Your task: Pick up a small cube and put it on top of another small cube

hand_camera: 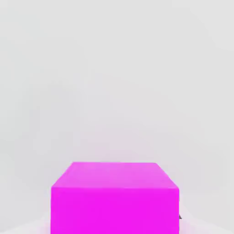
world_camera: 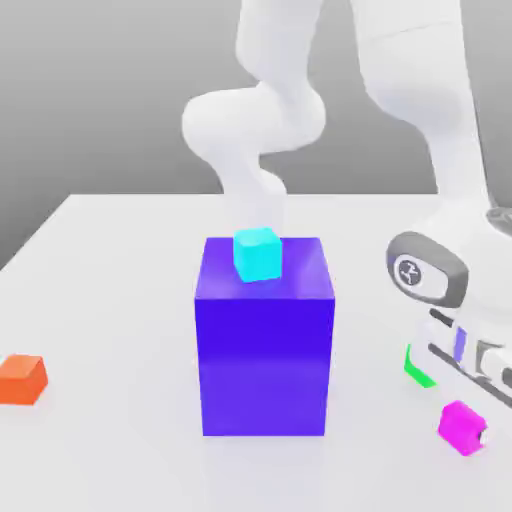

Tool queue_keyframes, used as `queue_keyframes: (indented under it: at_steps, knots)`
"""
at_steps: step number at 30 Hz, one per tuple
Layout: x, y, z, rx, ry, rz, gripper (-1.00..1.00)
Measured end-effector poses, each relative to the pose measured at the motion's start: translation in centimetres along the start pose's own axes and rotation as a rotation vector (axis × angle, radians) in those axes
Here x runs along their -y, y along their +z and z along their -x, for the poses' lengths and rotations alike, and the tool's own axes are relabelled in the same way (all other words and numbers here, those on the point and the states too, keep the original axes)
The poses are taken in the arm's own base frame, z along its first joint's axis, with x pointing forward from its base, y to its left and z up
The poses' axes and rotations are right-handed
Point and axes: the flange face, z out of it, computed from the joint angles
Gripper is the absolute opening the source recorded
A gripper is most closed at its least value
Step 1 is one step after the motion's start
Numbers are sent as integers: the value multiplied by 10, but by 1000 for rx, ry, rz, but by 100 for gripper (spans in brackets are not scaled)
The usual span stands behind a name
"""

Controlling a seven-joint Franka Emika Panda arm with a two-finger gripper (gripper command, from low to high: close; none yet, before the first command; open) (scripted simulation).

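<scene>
1. Exterior view: a white table (world_camera: 110,300) carries a big blue-purple block (world_camera: 264,345) standing near the middle. A small cyan cube (world_camera: 258,254) sits on the block's top face, toward its far edge, at about twelve o'clock from the block's centre.
2. Exterior view: the white Franka arm (world_camera: 420,110) comes down at the exterior view's right, and its hand reaches low toward the table at about four o'clock from the block.
3. Exterior view: the gripper (world_camera: 478,432) is down at the small magenta-pink cube (world_camera: 462,426), which lies on the table at about four o'clock from the block, near the picture's lower right corner. A dark finger tip shows at the cube's right side; the claw looks clenched on the cube.
4. Exterior view: a green small cube (world_camera: 418,368) peeks out behind the hand, at about eleven o'clock from the magenta-pink cube. An orange small cube (world_camera: 22,379) rests on the table at nine o'clock from the block, well apart from it.
5. Hand view: the magenta-pink cube (hand_camera: 114,199) sits close before the camera on the pale table (hand_camera: 114,68), with its top face and one side visible.
</scene>
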Motion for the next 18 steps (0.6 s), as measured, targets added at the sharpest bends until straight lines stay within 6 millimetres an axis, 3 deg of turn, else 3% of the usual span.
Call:
queue_keyframes:
  at_steps: [3, 6, 14, 18]
  knots:
    - [2, -35, 1, 1, 4, 0, -100]
    - [25, -54, 3, -1, 116, -4, -100]
    - [97, -84, 21, -1, 469, -7, -100]
    - [122, -91, 40, 1, 665, -1, -100]
